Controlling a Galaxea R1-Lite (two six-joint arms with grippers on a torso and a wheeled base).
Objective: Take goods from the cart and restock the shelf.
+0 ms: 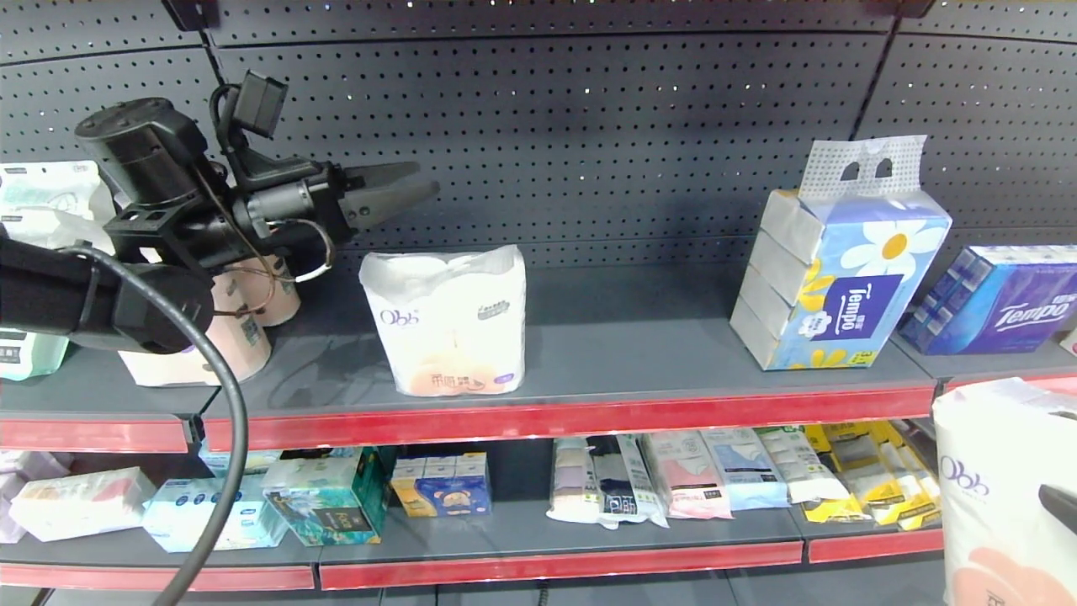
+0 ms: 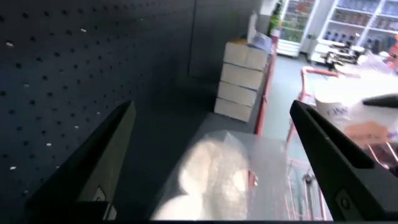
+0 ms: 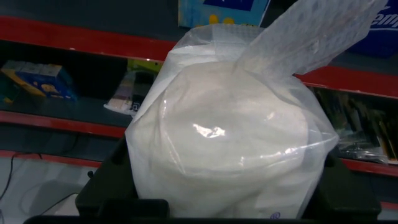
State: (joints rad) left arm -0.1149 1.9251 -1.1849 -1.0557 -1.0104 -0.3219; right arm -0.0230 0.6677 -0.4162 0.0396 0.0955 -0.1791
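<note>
The left claw [image 1: 408, 187] is wide open, up above the white roll pack [image 1: 446, 324] standing on the shelf [image 1: 639, 337]. The right claw [image 3: 230, 186] grips a second roll pack [image 1: 997, 497], low down near the shelf's right end.

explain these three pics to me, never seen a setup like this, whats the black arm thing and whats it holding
This is a two-armed robot restocking a shop shelf. The wide picture comes from its head camera; the other two from cameras on its wrists. The left claw hangs open over a white roll pack standing on the shelf; a flowered tissue pack stands farther right. The right claw grips a second roll pack, not yet shelved.
</note>
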